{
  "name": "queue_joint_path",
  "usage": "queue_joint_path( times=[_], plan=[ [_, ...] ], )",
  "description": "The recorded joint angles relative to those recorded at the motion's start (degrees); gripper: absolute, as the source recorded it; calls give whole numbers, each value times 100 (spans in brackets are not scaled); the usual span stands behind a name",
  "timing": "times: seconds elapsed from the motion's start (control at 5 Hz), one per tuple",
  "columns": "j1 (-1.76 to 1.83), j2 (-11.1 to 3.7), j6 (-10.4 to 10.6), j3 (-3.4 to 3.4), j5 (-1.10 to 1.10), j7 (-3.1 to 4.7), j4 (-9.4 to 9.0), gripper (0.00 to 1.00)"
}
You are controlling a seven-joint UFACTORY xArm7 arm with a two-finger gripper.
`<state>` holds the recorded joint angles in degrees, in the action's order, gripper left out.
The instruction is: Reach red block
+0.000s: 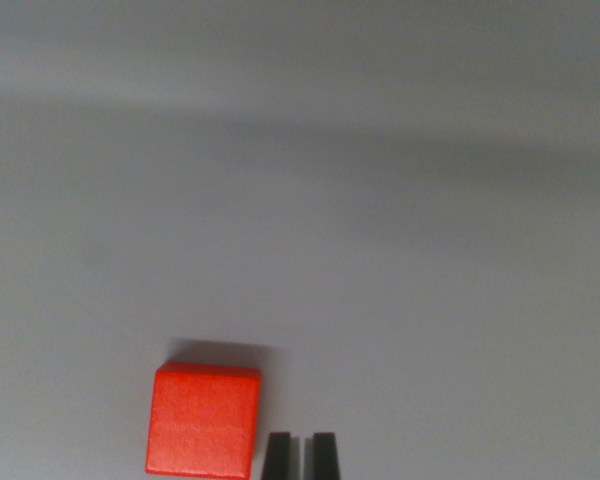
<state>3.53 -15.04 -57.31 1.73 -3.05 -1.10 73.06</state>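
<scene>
The red block lies on the pale grey surface low in the wrist view's left half, its top face square to the camera. My gripper shows at the bottom edge as two dark fingertips standing close together with only a thin slit between them. Nothing is held between them. The fingertips sit just to the wrist view's right of the block, near its lower right corner, apart from it by a small gap.
A plain grey-white surface fills the view, with soft shadow bands across the upper part. No other objects show.
</scene>
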Motion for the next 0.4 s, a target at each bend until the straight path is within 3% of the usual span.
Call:
queue_joint_path(
  times=[0.2,0.4],
  plan=[
    [32,-121,247,24,-5,-19,-149,0],
    [32,-121,247,24,-5,-19,-149,0]
  ],
)
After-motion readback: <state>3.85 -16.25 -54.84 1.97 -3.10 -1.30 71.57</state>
